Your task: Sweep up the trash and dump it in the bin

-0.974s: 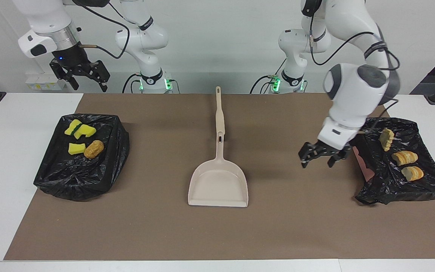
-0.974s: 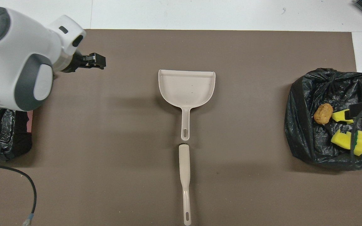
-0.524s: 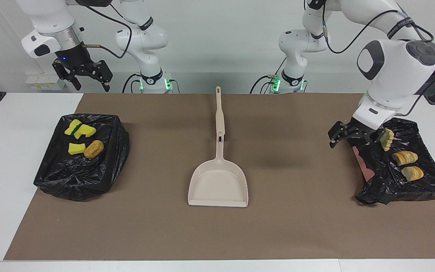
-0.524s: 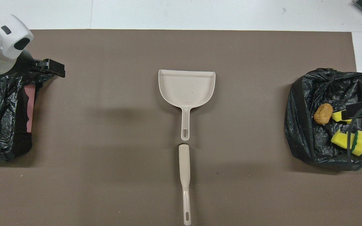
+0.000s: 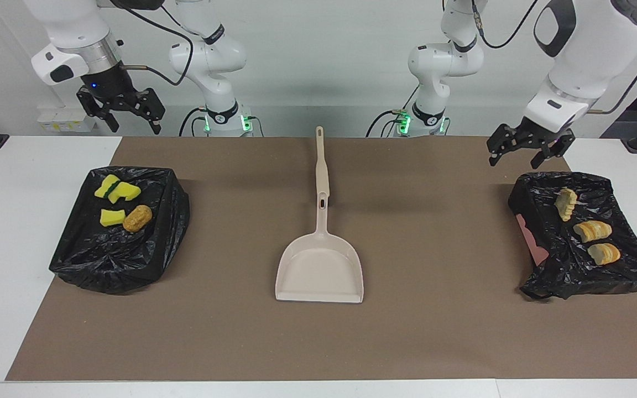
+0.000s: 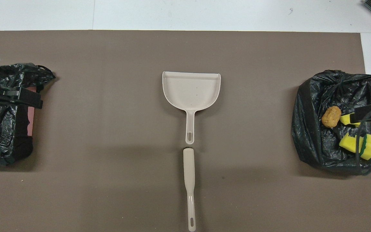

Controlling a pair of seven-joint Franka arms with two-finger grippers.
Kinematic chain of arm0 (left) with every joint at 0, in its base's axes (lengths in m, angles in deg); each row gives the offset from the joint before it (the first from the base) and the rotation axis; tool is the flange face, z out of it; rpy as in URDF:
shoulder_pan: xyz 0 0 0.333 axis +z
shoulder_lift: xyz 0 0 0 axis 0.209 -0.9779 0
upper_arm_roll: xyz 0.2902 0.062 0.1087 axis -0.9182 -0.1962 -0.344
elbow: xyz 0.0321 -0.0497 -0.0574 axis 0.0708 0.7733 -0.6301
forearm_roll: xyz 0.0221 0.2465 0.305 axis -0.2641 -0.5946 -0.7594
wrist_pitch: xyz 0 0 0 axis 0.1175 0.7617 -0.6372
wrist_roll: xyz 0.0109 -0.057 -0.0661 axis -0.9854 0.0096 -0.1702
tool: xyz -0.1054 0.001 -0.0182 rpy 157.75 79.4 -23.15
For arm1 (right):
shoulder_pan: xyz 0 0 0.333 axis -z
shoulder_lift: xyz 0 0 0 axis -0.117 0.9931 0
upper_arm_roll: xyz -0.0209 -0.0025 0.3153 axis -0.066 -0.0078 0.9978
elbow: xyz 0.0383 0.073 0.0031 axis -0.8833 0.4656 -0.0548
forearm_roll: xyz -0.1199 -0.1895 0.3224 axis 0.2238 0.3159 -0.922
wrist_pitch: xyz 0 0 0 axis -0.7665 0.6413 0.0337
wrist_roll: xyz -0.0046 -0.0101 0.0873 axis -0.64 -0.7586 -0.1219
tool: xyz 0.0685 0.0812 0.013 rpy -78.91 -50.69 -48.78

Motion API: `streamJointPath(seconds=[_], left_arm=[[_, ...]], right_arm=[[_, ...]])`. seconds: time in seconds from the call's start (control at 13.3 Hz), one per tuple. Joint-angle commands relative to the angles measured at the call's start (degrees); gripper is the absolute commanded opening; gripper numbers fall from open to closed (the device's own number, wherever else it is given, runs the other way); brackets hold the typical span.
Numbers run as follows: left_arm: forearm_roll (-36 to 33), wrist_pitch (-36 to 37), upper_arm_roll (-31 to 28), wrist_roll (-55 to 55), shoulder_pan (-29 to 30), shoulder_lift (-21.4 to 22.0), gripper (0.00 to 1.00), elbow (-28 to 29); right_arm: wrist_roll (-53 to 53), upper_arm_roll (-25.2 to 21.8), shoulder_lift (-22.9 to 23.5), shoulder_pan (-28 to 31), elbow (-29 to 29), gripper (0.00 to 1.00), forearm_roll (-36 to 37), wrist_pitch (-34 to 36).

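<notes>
Since a second ago the left hand (image 5: 530,148) has risen from low over the brown mat (image 5: 418,221), beside the black bag-lined bin at the left arm's end of the desk (image 5: 622,271), and now hangs over that bin's inner edge, fingers spread and empty. Up over the bin at the right arm's end, the right hand (image 5: 122,110) has moved only slightly and waits with fingers spread, holding nothing. Nothing on the desk has shifted. Three pale golden bread pieces (image 5: 591,230) lie in the bin at the left arm's end; three bright yellow sponge chunks (image 5: 113,216) and one brown bread roll (image 5: 137,218) lie in the other black bag-lined bin (image 5: 108,265), at the right arm's end. At the mat's middle rests the beige plastic dustpan (image 5: 319,271), open mouth away from the robots, with the beige long-handled brush (image 5: 321,166) in line with its handle, toward the robots. No brand, label or writing can be read.
</notes>
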Motion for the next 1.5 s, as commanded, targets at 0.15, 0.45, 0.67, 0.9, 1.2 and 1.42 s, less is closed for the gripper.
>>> streamJointPath(seconds=[0.15, 0.45, 0.67, 0.9, 1.2, 1.42], left_arm=[[-2.4, 3.2, -0.2, 1.7, 0.0, 1.8, 1.0, 0.8], [-2.9, 5.6, -0.5, 2.0, 0.1, 0.9, 1.0, -0.5], [-1.6, 4.9, -0.4, 2.0, -0.1, -0.4, 1.0, -2.0], [-1.2, 4.7, 0.2, 2.0, -0.5, -2.5, 1.0, -4.6], [-1.5, 4.9, 0.3, 2.0, -0.5, -2.6, 1.0, -4.8], [-1.5, 4.9, 0.2, 2.2, -0.3, -2.6, 1.0, -4.8]], right_arm=[[0.8, 0.0, -0.7, 0.3, 0.3, 1.0, -1.0, 0.6], [0.8, 0.0, -0.7, 0.3, 0.3, 1.0, -1.0, 0.6], [0.8, 0.0, -0.7, 0.3, 0.3, 1.0, -1.0, 0.6], [0.8, 0.0, -0.7, 0.3, 0.3, 1.0, -1.0, 0.6], [0.8, 0.0, -0.7, 0.3, 0.3, 1.0, -1.0, 0.6], [0.8, 0.0, -0.7, 0.3, 0.3, 1.0, -1.0, 0.6]])
